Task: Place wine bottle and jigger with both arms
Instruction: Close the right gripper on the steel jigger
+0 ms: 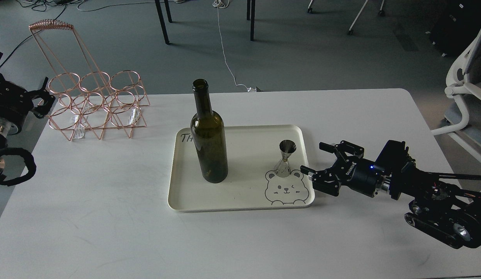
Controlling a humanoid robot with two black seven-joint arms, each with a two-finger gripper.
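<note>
— Nearest the camera?
— White table [108, 232]. On it, a cream tray [248, 201] with a bear drawing at the near right corner.

— On the tray?
— Wine bottle [209, 143], dark green, upright, on the left half of the tray. Jigger [286, 159], small and steel, upright on the right half, just above the bear's head, well apart from the bottle.

— Right of the tray?
— Right gripper [316, 159], fingers spread wide, holding nothing, just beside the tray's right edge and near the jigger without touching it.

— Left of the tray?
— Left gripper [40, 99], far off at the table's left edge, well apart from the tray. Small and dark; fingers spread wide. Nothing seen in it.

— Farther back?
— Copper wire rack [97, 104], behind and left of the tray, beside the left gripper. Beyond the table, grey floor [302, 50], with a white chair [465, 93] to the right.
</note>
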